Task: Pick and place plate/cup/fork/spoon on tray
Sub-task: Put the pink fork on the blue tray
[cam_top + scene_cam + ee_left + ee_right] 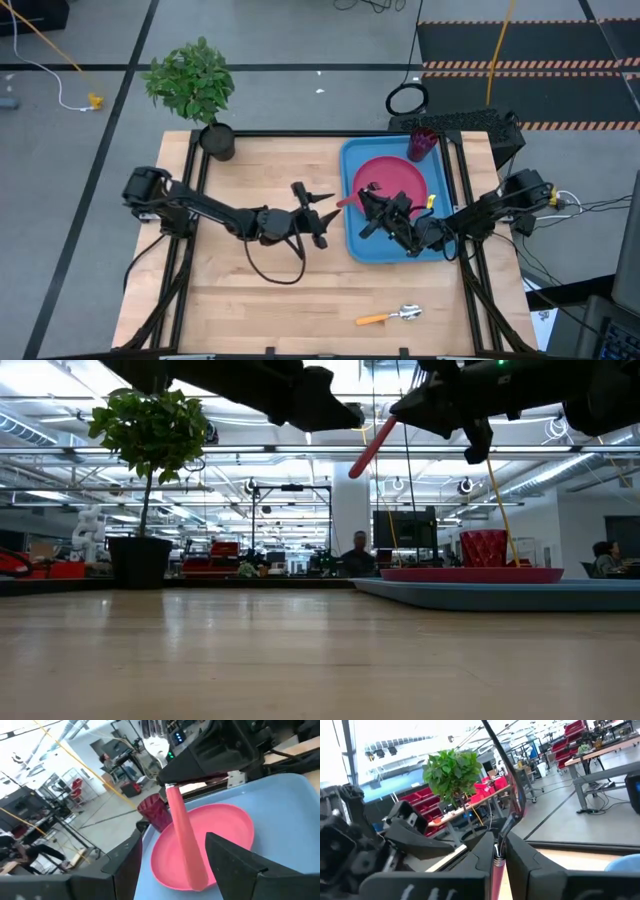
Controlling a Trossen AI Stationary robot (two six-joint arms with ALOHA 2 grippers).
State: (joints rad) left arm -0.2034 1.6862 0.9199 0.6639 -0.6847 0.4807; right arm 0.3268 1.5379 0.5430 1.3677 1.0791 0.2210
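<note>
My right gripper point(368, 200) is shut on a pink-handled utensil point(348, 203) and holds it in the air over the left rim of the blue tray point(352, 240). The utensil's tined head sticks out past the gripper. My left gripper point(328, 215) is open. Its fingers point(235, 865) stand on either side of the handle's free end point(197, 877) without touching it. The pink-red plate point(400, 175) lies flat in the tray. The dark red cup point(423, 143) stands upright in the tray's far right corner. My right gripper pinches the upper end of the pink handle point(172, 795) between its two fingers point(496, 851). It comes from the table's right side. The utensil is lifted clear, and its handle point(372, 448) slants down toward the table's left.
A utensil with an orange handle and a metal head point(390, 316) lies on the wood near the front edge. A potted plant point(217, 140) stands at the far left corner. Bare tabletop lies left and in front of the tray.
</note>
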